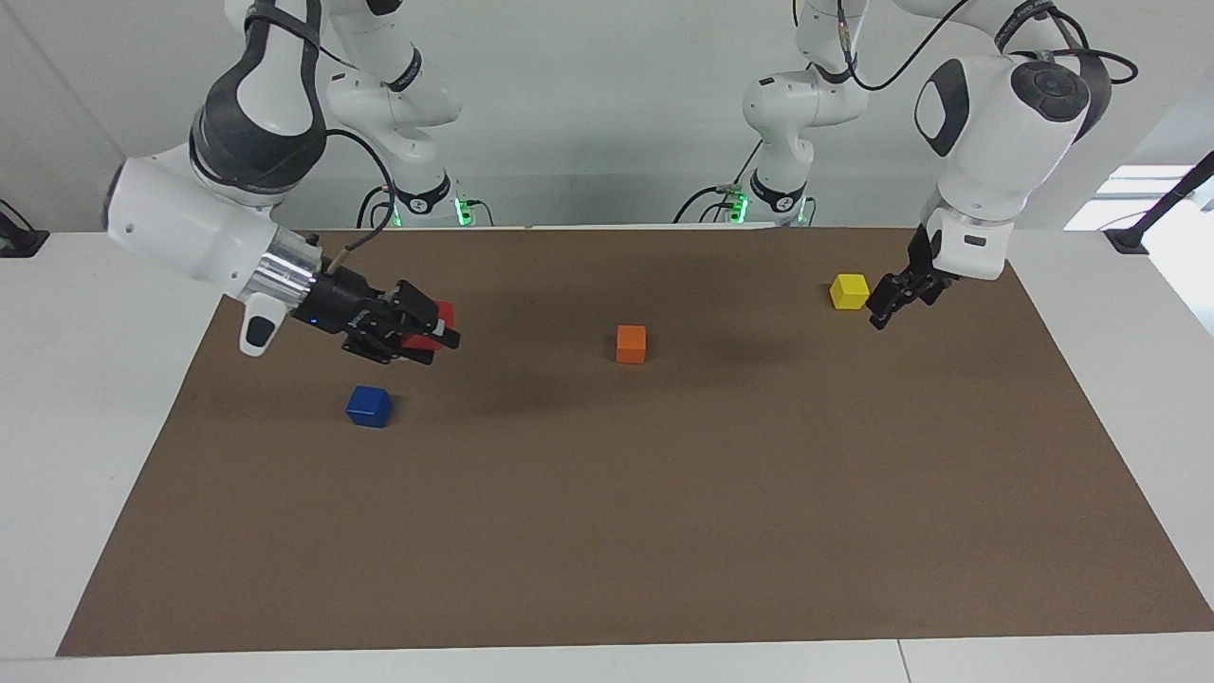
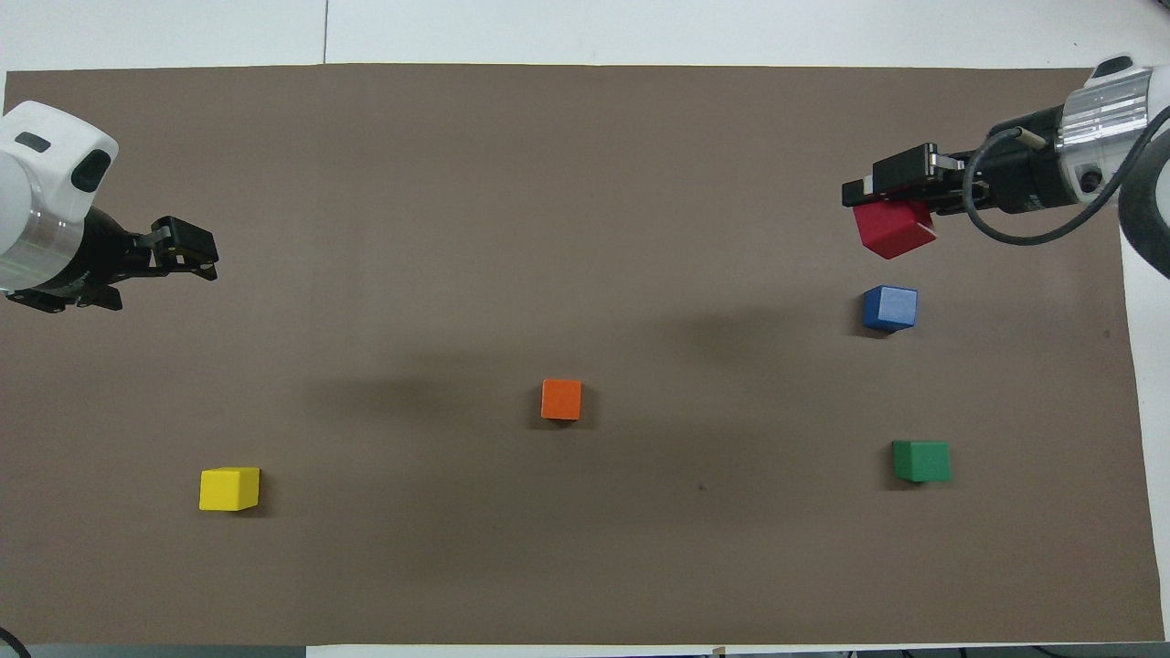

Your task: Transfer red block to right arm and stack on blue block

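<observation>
My right gripper (image 1: pixel 436 334) is shut on the red block (image 1: pixel 443 314) and holds it in the air close to the blue block (image 1: pixel 369 406), without touching it. In the overhead view the red block (image 2: pixel 894 227) hangs in the right gripper (image 2: pixel 882 212) a short way off the blue block (image 2: pixel 889 307), not straight over it. The blue block lies alone on the brown mat (image 1: pixel 607 531) at the right arm's end. My left gripper (image 1: pixel 896 302) hangs empty, high up and well away from the yellow block (image 1: pixel 850 290) at the left arm's end; it also shows in the overhead view (image 2: pixel 194 254).
An orange block (image 2: pixel 561 399) lies in the middle of the mat. A green block (image 2: pixel 921 461) lies nearer to the robots than the blue block. The yellow block (image 2: pixel 228 488) lies at the left arm's end.
</observation>
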`<control>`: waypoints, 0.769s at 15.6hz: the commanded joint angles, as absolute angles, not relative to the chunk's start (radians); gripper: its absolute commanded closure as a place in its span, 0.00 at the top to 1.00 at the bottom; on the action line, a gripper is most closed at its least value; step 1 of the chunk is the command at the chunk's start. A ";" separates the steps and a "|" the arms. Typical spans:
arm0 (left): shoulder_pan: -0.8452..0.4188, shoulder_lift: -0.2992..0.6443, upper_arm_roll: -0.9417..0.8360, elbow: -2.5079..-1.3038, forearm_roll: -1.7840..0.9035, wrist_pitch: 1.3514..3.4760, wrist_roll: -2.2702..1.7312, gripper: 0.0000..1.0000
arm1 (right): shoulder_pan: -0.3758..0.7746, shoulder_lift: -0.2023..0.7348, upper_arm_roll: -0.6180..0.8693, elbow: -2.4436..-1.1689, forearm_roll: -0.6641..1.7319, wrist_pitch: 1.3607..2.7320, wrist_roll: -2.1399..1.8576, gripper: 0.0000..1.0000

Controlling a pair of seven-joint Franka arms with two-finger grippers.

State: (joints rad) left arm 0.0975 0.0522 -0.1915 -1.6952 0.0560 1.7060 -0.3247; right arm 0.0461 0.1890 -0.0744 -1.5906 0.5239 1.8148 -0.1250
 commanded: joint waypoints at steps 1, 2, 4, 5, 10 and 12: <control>0.092 0.077 -0.201 -1.681 0.084 1.675 -0.285 1.00 | 0.054 0.161 -0.084 -1.575 0.346 1.815 -0.048 0.00; 0.092 0.057 -0.202 -1.719 0.081 1.674 -0.290 1.00 | 0.061 0.157 -0.087 -1.575 0.274 1.810 -0.014 0.00; 0.087 0.029 -0.204 -1.759 0.080 1.672 -0.285 1.00 | 0.087 0.152 -0.077 -1.586 0.102 1.830 0.063 0.00; 0.083 0.022 -0.207 -1.756 0.080 1.674 -0.285 1.00 | 0.107 0.147 -0.077 -1.601 0.060 1.857 0.078 0.00; 0.078 -0.009 -0.206 -1.772 0.078 1.655 -0.256 1.00 | 0.123 0.153 -0.077 -1.727 -0.055 2.076 0.078 0.00; 0.077 -0.014 -0.210 -1.779 0.078 1.646 -0.255 1.00 | 0.121 0.153 -0.077 -1.819 -0.074 2.205 0.077 0.00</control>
State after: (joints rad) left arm 0.0849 0.0225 -0.2127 -1.7406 0.0575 1.6614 -0.2712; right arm 0.1243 0.1709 -0.0757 -1.7131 -0.0382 2.0849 0.0697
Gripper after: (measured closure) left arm 0.000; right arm 0.449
